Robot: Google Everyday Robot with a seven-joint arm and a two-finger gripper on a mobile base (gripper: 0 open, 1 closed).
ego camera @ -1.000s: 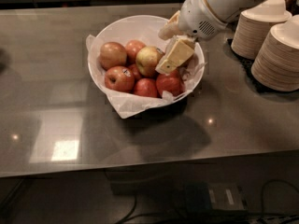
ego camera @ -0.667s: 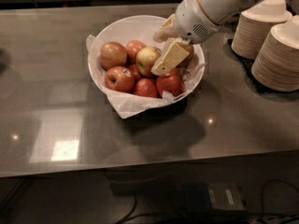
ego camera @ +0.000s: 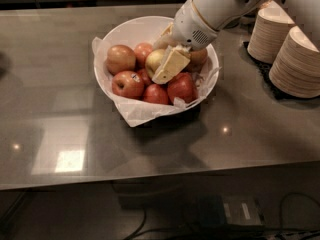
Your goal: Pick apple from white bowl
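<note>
The white bowl (ego camera: 125, 32), lined with crinkled white paper, stands on the table's middle and holds several apples. The palest apple (ego camera: 154, 60), yellow-green, sits in the bowl's centre among red ones. My gripper (ego camera: 167, 59) reaches down into the bowl from the upper right. Its cream-coloured fingers (ego camera: 171, 65) lie against the right side of the pale apple and partly cover it. The white arm (ego camera: 210, 9) hides the bowl's back right rim.
Other red apples lie at the left (ego camera: 120, 58) and front (ego camera: 182, 86) of the bowl. Two stacks of beige paper bowls (ego camera: 297, 59) stand on a dark mat at the right. The grey table (ego camera: 65, 134) runs to a front edge below.
My gripper has moved left and down inside the bowl, from over the right-hand apples to the pale apple's side. The apples have not moved.
</note>
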